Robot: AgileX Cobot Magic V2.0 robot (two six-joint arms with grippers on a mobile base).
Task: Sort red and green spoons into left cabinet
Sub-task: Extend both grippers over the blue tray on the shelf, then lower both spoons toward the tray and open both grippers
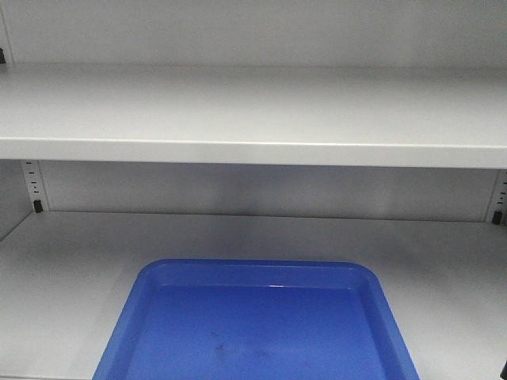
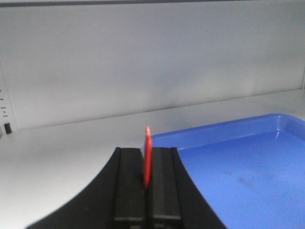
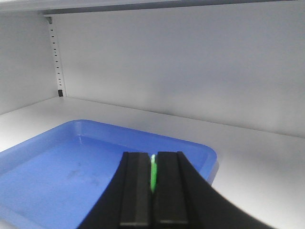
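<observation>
In the left wrist view my left gripper [image 2: 147, 155] is shut on the red spoon [image 2: 147, 160], whose thin edge sticks up between the black fingers, just left of the blue tray's [image 2: 267, 125] near corner. In the right wrist view my right gripper [image 3: 153, 160] is shut on the green spoon [image 3: 153, 172], a narrow green sliver between its pads, in front of the tray's [image 3: 143, 132] right end. Both hover in front of the grey cabinet, facing its lower shelf [image 1: 55, 293]. Only a black tip of my right gripper shows, at the lower right edge of the front view.
The blue tray [image 1: 158, 273] lies empty on the lower shelf, centred at the front. An upper shelf [image 1: 253, 150] spans overhead. Perforated rails with black clips [image 1: 36, 206] stand at the back corners, and the back wall [image 2: 152, 62] is close behind.
</observation>
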